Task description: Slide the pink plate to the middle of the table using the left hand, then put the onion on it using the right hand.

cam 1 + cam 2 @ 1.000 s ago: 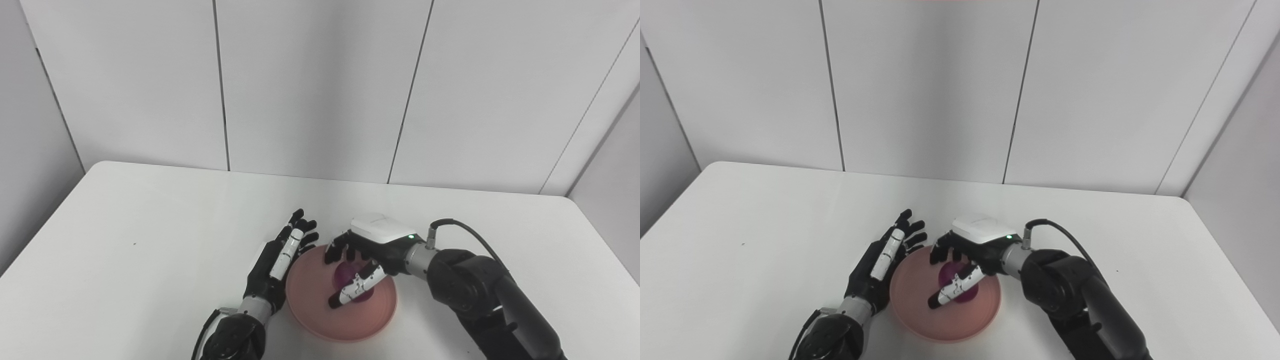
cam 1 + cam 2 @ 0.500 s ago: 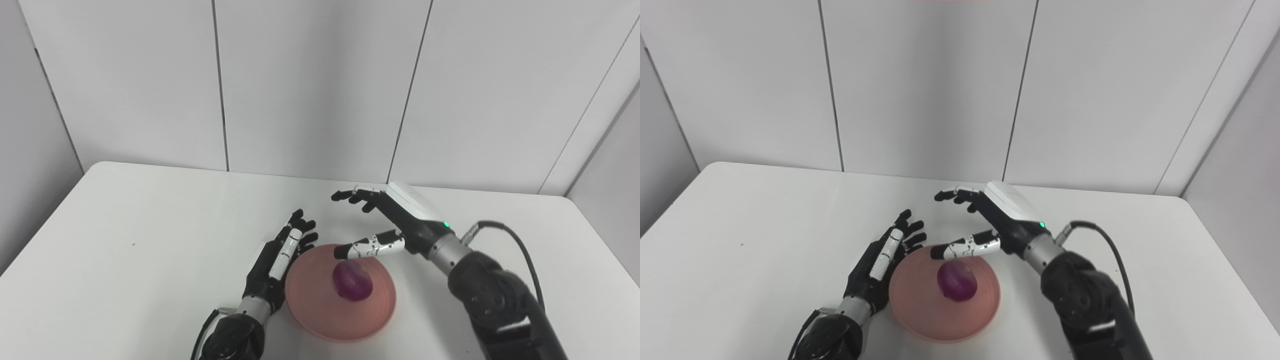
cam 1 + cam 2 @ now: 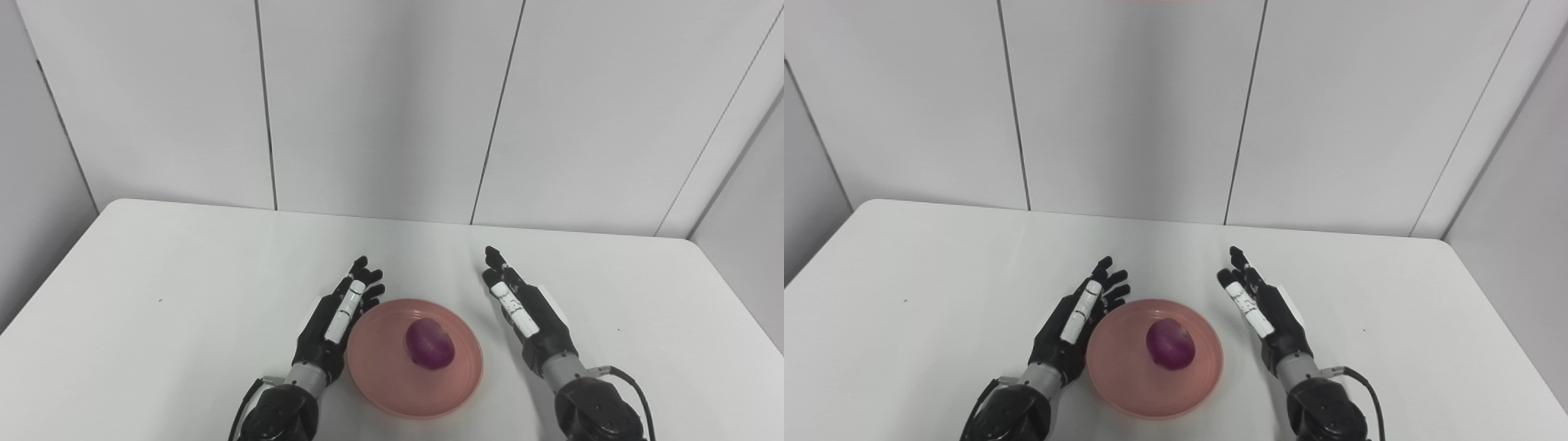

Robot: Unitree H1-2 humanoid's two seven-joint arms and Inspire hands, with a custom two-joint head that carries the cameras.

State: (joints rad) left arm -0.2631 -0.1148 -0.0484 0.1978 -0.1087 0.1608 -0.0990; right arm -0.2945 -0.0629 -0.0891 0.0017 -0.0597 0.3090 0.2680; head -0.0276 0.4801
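A pink plate (image 3: 386,380) sits on the white table near its front edge, about midway across. A purple onion (image 3: 430,343) lies on the plate, slightly right of its centre. My left hand (image 3: 334,321) rests open against the plate's left rim, fingers stretched away from me. To the right of the plate, my right hand (image 3: 527,312) is open and apart from the rim, fingers pointing toward the back wall. Neither hand holds anything.
The white table (image 3: 184,288) runs to a grey panelled wall at the back. Its right corner (image 3: 689,245) and left edge are in view. A cable (image 3: 637,392) loops by my right wrist.
My right hand let go of the onion on the plate, lifted away, then swung right and down beside the plate with fingers straight. The left hand and plate stayed put.
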